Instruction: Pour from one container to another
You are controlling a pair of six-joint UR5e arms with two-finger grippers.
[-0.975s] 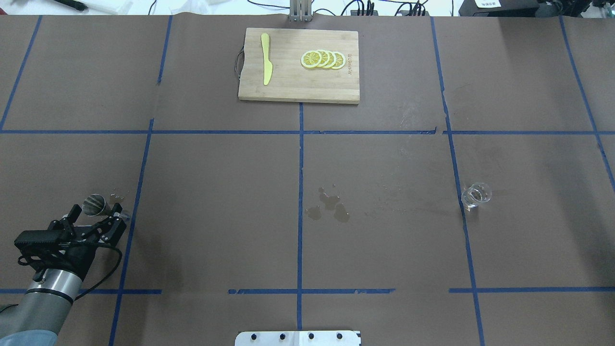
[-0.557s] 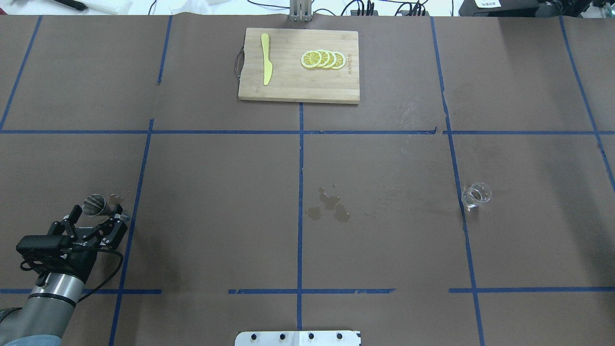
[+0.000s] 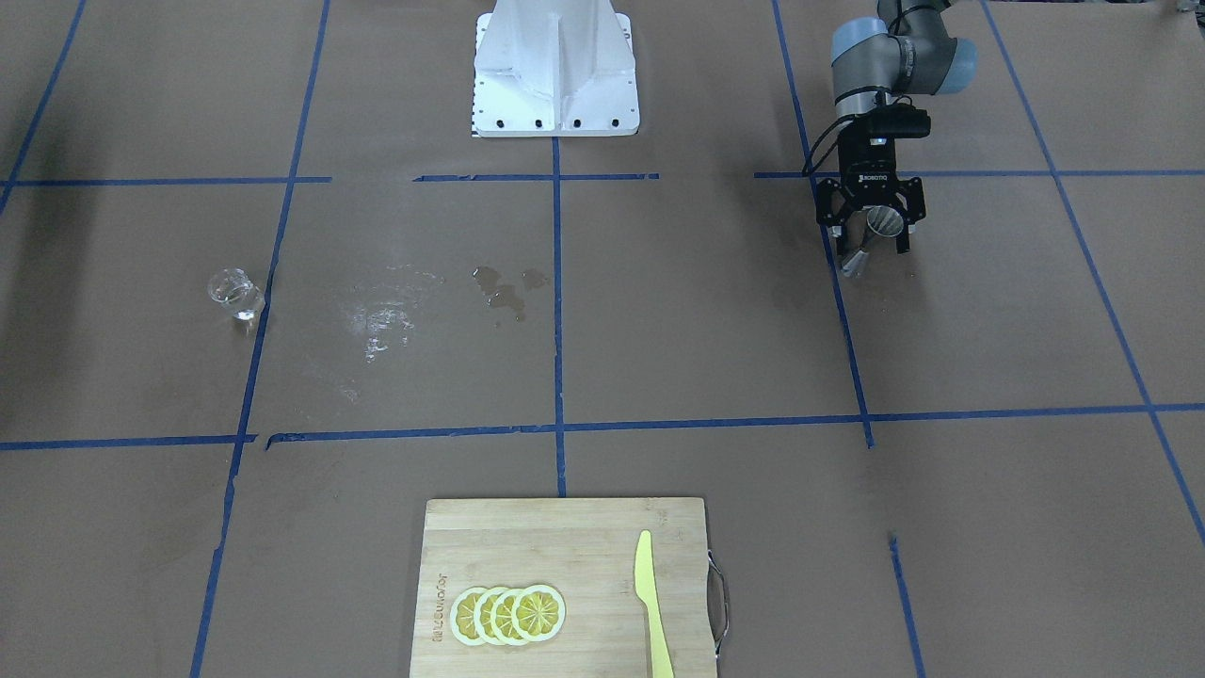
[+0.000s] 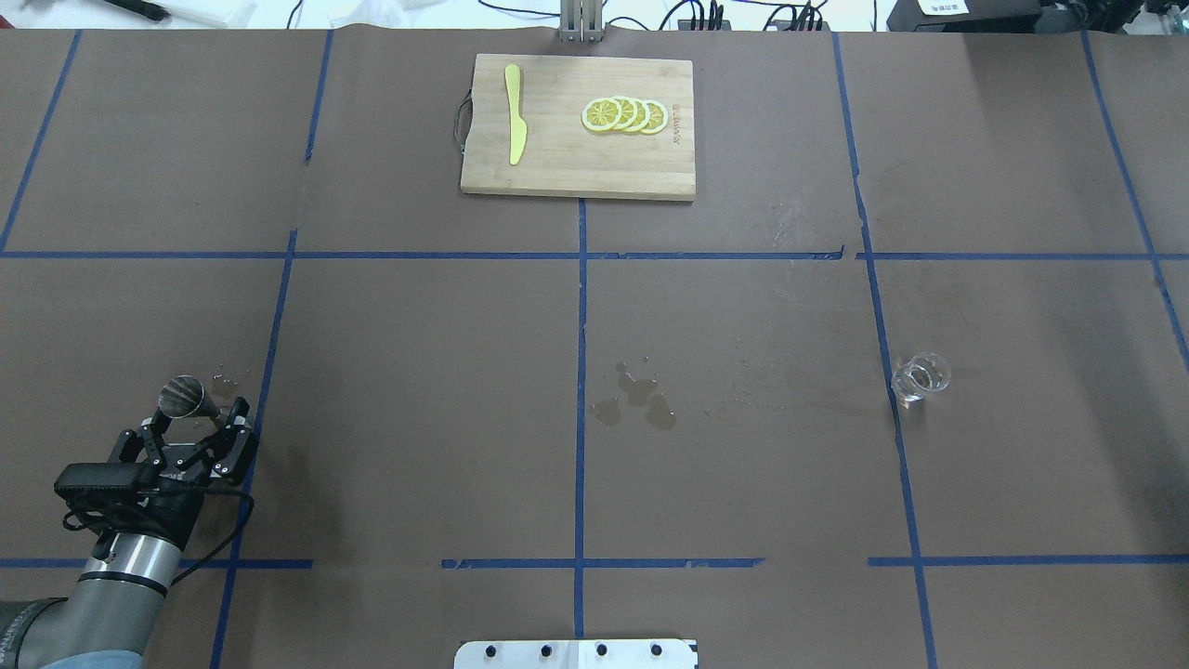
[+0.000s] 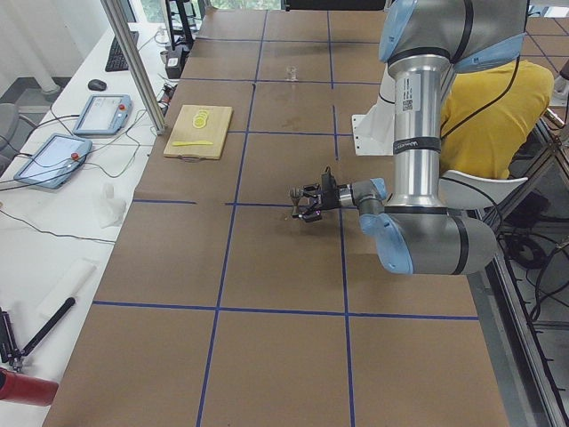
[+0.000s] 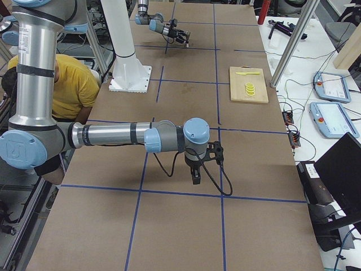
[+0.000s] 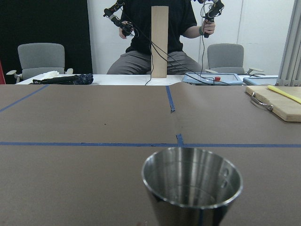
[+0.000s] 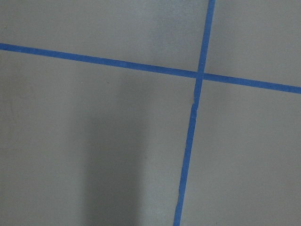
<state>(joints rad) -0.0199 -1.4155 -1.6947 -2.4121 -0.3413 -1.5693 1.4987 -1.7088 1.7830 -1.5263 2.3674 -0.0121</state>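
Claw [image 4: 202,415] still, jaws apart around metal cup [image 4: 183,394]

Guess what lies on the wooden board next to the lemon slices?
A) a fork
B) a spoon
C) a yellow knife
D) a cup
C: a yellow knife lies flat on the board, apart from the lemon slices.
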